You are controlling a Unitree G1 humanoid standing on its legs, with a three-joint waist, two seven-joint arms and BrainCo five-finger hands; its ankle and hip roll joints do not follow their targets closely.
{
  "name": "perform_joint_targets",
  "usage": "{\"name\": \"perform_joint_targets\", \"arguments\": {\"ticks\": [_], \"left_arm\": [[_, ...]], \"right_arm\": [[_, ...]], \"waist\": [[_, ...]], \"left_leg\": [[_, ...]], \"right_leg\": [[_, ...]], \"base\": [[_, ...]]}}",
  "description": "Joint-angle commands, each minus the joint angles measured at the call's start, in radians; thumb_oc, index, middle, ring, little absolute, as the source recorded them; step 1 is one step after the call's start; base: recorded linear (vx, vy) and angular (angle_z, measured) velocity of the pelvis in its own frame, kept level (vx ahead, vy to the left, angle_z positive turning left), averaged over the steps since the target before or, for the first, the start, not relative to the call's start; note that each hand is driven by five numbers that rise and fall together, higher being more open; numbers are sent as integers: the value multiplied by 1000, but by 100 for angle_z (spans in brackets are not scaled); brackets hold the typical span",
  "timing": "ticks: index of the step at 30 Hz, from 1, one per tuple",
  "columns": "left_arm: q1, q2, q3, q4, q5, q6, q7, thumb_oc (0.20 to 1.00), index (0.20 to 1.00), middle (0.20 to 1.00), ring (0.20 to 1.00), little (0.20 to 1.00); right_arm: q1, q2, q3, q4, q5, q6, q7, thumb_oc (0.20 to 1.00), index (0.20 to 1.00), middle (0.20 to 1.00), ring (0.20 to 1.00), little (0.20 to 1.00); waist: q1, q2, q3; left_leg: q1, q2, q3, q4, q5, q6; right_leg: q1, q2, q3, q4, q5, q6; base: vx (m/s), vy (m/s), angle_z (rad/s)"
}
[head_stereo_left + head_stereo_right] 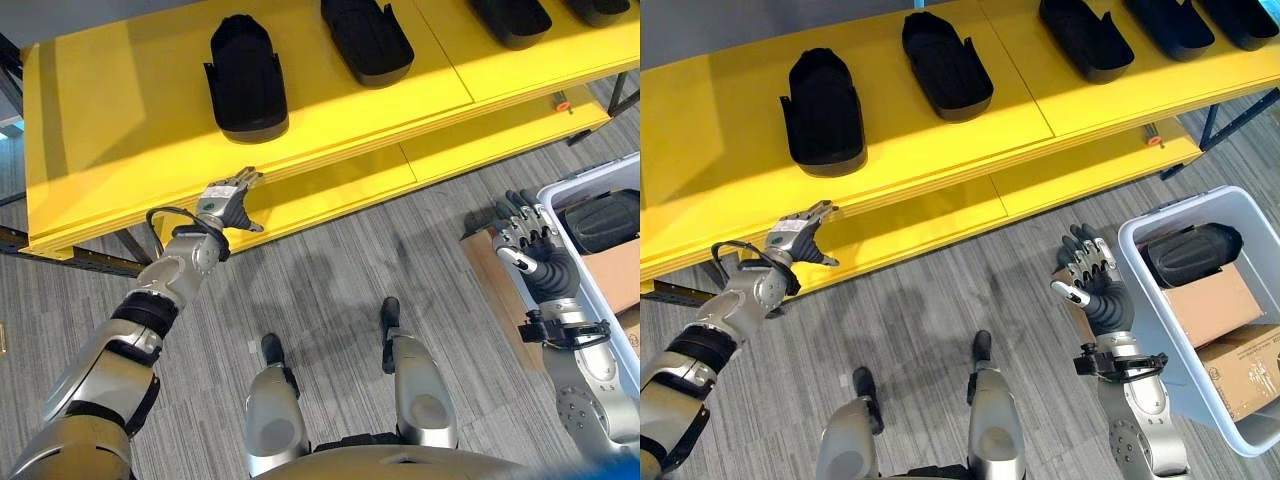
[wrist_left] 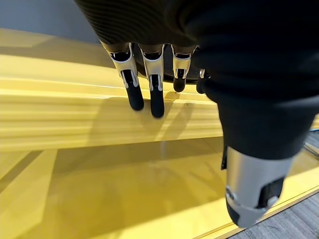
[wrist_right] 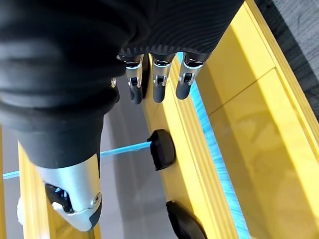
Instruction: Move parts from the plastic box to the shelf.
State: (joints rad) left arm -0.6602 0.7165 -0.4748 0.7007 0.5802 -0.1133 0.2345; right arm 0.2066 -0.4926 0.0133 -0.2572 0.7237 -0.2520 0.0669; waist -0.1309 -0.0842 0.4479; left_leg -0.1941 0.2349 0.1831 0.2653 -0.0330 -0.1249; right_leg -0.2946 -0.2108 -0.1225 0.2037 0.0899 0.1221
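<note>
1. The shelf (image 1: pixel 940 150) is showing smooth yellow boards in two tiers; the upper board is overhanging a lower one, and a seam is dividing the upper board into panels.
2. Matte black parts, elongated moulded shells with rounded ends and hollow tops, are lying in a row along the upper board. The nearest part (image 1: pixel 823 113) is sitting close to the front edge toward the shelf's left end; a second part (image 1: pixel 946 66) is lying further back beside it.
3. The plastic box (image 1: pixel 1140 262), pale grey with smooth walls and a rolled rim, is standing on the grey ribbed carpet floor (image 1: pixel 940 300) off the shelf's right end. Inside it, one more black part (image 1: pixel 1192 252) is resting against the far wall, on top of brown cardboard cartons (image 1: pixel 1210 300).
4. The left hand (image 1: pixel 228 203) is hovering at the front edge of the upper board, just below the nearest part, fingers (image 2: pixel 133 89) straight and spread, holding nothing.
5. The right hand (image 1: pixel 1095 275) is hanging over the floor just beside the box's left wall, fingers extended and relaxed, empty.
6. A small orange piece (image 1: pixel 1154 140) is lying at the right end of the lower board.
</note>
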Motion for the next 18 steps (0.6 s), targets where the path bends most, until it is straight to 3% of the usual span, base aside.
{"name": "perform_joint_targets", "arguments": {"ticks": [1, 18], "left_arm": [[-39, 57, 25, 17, 12, 3, 39, 1000, 1000, 1000, 1000, 1000], [-249, 30, -87, 210, -35, 21, 45, 1000, 1000, 1000, 1000, 1000]], "right_arm": [[-13, -40, -19, -73, 31, -50, 3, 1000, 1000, 1000, 1000, 1000], [-21, -81, 3, -90, 44, -58, 6, 1000, 1000, 1000, 1000, 1000]], "waist": [[-8, -41, -40], [-32, -62, -12]], "left_leg": [[-133, 64, -79, 48, 49, -16], [-189, 64, -76, 100, 34, -13]], "right_leg": [[62, -41, 20, 57, -94, 51], [5, -44, 43, 86, -93, 52]], "base": [[11, 28, -5], [0, 4, -2]]}}
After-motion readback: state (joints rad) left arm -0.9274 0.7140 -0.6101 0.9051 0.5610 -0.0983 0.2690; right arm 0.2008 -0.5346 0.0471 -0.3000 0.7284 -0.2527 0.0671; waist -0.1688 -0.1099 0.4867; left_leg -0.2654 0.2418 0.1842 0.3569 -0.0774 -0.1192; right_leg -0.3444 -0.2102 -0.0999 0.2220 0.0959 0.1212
